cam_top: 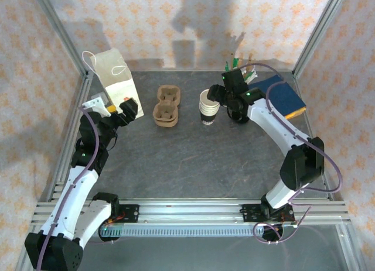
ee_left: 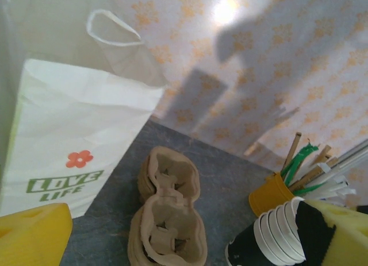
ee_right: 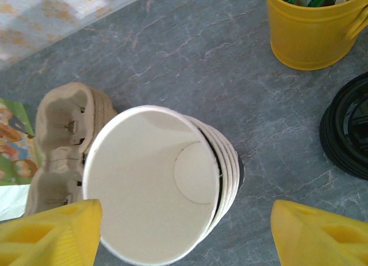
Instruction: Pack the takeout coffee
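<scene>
Two white robot arms reach over a dark grey stone-patterned table (cam_top: 193, 160) walled in with floral paper. The left arm stretches toward the far left corner. Its left gripper (ee_left: 184, 208) has its yellow fingers (ee_left: 34, 234) spread as wide as they go and holds nothing. It hangs just near of a white paper bag (cam_top: 114, 78), which stands upright at the far left with its loop handles up and a red flower above green "LOVE LIFE" lettering. The right arm bends in from the near right. Its right gripper (ee_right: 184, 208) is part-open, one yellow finger (ee_right: 52, 234) on each side of a lidless stack of white cups (ee_right: 155, 185) with a dark band. The left finger sits at the top cup's rim and the right finger stands well clear, so the jaws grip nothing. A blue pad with a yellow edge (cam_top: 284, 95) lies at the far right. A brown pulp cup carrier (cam_top: 167, 107) rests on the table between the bag and the stack, its pockets bare. A yellow cup (ee_right: 310, 36) of sticks and straws stands just behind and to the right of the stack. A black ribbed round rim (ee_right: 345, 128) lies just right of the stack, beneath the right arm. Whether it belongs to the takeout coffee cannot be told.
</scene>
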